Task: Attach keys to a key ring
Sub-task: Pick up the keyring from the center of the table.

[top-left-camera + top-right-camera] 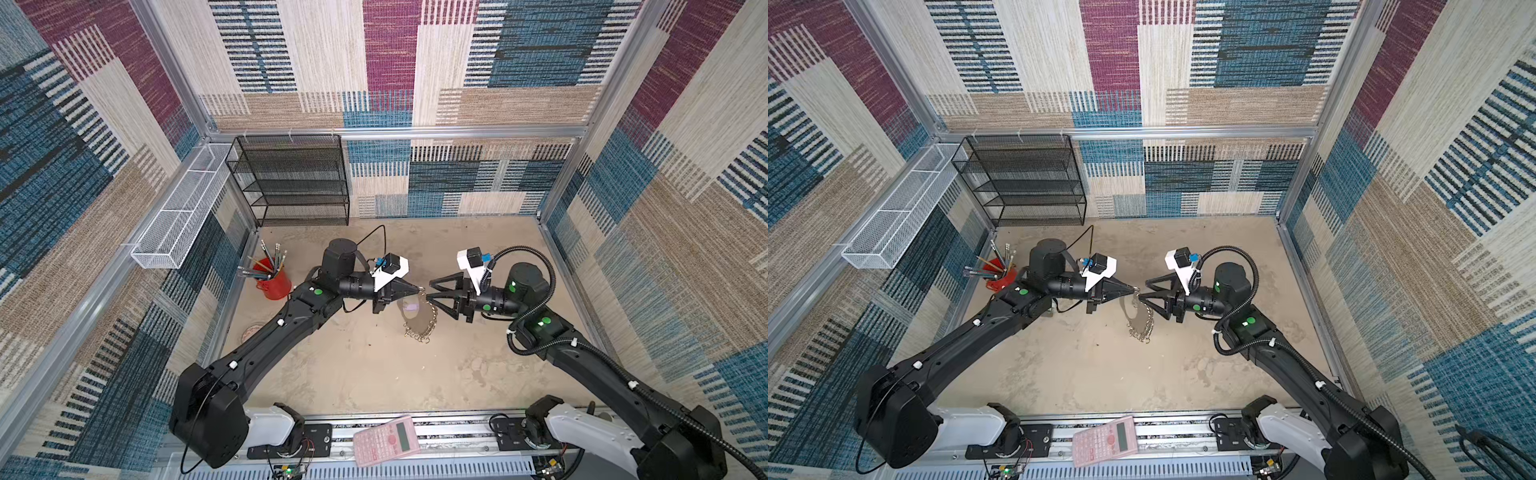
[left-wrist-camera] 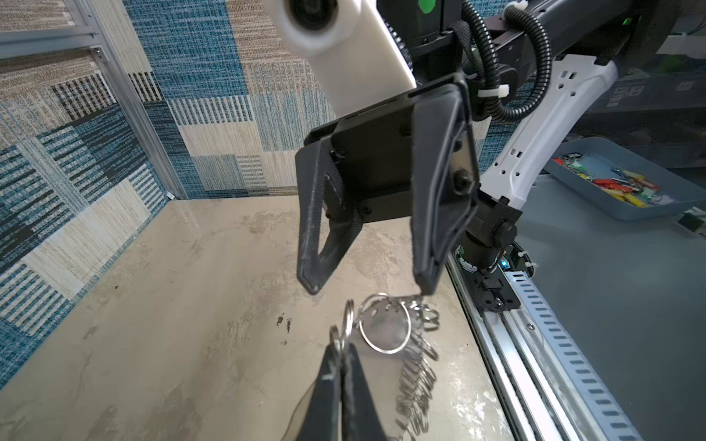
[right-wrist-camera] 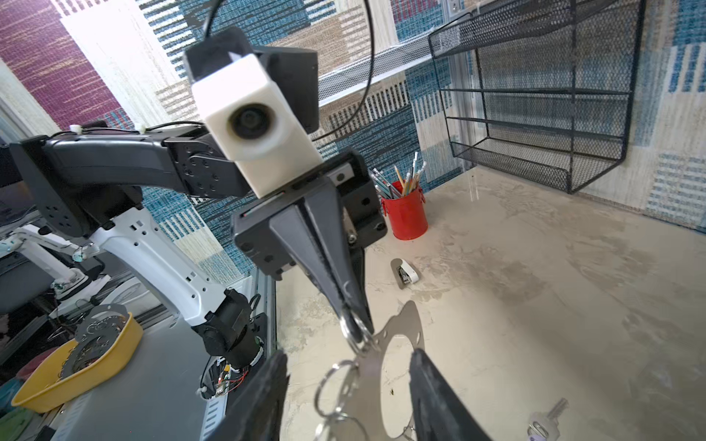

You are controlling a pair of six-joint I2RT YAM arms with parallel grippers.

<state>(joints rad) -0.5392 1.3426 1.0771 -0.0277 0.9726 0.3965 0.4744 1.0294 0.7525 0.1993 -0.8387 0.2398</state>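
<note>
The key ring (image 1: 428,322) (image 1: 1144,322) is a grey band edged with small silver split rings. It hangs from my left gripper (image 1: 419,288) (image 1: 1136,289), which is shut on one of its top rings, and its lower end hangs above the table. The pinch shows in the left wrist view (image 2: 341,351) and in the right wrist view (image 3: 355,324). My right gripper (image 1: 430,289) (image 1: 1143,290) faces it, open, its fingers either side of the band (image 3: 366,382) without touching it. One of the keys (image 3: 544,422), with a pale lilac head, lies on the table.
A red cup of pencils (image 1: 274,284) stands at the left, a black mesh shelf (image 1: 291,183) at the back and a white wire basket (image 1: 183,208) on the left wall. A small white stapler (image 3: 405,272) lies near the cup. A pink calculator (image 1: 386,440) rests on the front rail.
</note>
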